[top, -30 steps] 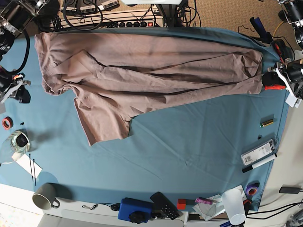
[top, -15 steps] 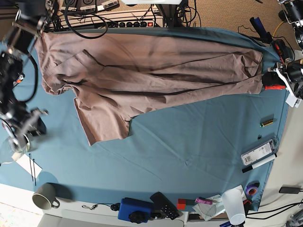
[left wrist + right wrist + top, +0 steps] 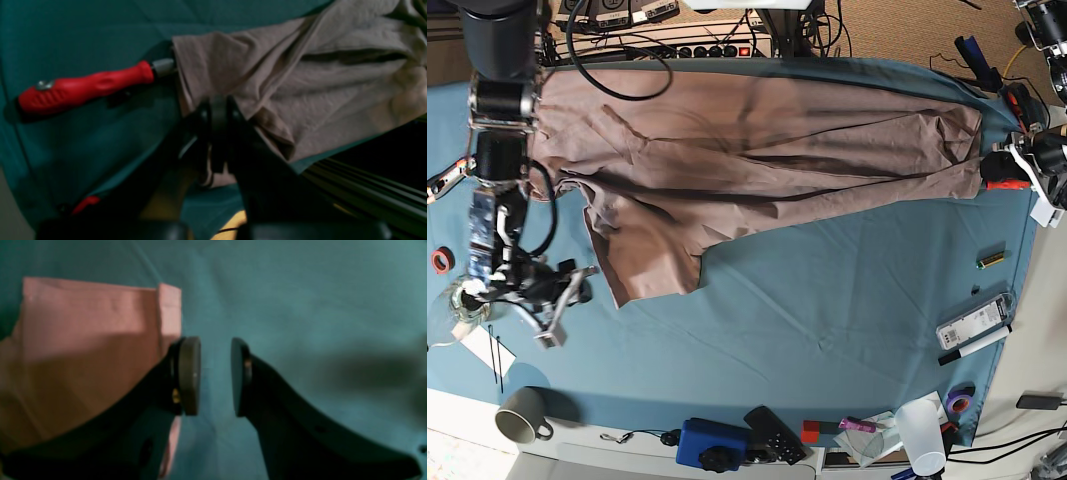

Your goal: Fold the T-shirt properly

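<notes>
The mauve T-shirt (image 3: 757, 150) lies spread and wrinkled across the far half of the teal tablecloth (image 3: 827, 300). In the base view my left gripper (image 3: 999, 162) sits at the shirt's right end. The left wrist view shows this left gripper (image 3: 217, 111) shut above the T-shirt (image 3: 300, 86) at its bunched edge. My right gripper (image 3: 573, 298) hovers low just left of the shirt's lower-left flap. In the right wrist view the right gripper (image 3: 215, 375) stands open over bare cloth, with the corner of the T-shirt (image 3: 90, 336) beside its left pad.
A red-handled tool (image 3: 86, 86) lies by the shirt edge, its shaft under the fabric. A mug (image 3: 522, 415), a glass (image 3: 462, 300) and a red tape roll (image 3: 441, 260) sit at the left. A blue device (image 3: 712, 445), remote (image 3: 774, 435), white cup (image 3: 920, 430) and marker (image 3: 975, 342) line the front and right.
My right arm has swung from the table's left edge down and in toward the shirt's lower-left flap, and its jaws have opened. The left arm has held still.
</notes>
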Motion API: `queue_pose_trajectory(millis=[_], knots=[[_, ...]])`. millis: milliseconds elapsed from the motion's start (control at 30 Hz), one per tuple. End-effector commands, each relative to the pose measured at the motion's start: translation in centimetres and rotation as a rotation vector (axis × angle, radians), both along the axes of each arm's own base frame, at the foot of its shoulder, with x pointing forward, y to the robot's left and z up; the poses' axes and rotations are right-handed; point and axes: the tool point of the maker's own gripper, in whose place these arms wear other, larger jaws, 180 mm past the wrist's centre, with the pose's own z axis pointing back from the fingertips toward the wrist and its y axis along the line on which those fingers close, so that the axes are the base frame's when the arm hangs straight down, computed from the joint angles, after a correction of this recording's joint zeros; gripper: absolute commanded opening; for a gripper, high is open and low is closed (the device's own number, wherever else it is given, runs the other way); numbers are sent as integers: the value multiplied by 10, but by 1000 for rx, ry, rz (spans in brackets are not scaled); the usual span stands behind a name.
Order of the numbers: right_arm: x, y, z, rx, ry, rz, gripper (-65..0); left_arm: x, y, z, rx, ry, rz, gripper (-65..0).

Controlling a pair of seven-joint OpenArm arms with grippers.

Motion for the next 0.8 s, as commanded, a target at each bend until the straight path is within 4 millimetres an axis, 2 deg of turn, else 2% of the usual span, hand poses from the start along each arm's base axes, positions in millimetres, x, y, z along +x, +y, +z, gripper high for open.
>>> queue_pose_trajectory(millis=[0,100,167,233,367,500,633,767], knots=[[14,-7,14,-6,-40,-29,-489,6,5,12,12,-36,-7,-650],[6,-2,-12,16,41,-54,-489,6,5,12,12,-36,-7,-650],[1,4,-23,31,71,-52,-490,6,5,12,12,-36,-7,-650],[-2,6,-26,31,95,-50,-498,6,5,12,12,-36,-7,-650],[-6,1,-28,11,128,-76,-650,6,5,12,12,-36,-7,-650],[-9,-5,-31,-4,151,-104,-650,6,5,12,12,-36,-7,-650],[-5,-5,-22,12,124,-113,-650,6,5,12,12,-36,-7,-650],[2,-5,16,73,44,-112,-650,6,5,12,12,-36,-7,-650]])
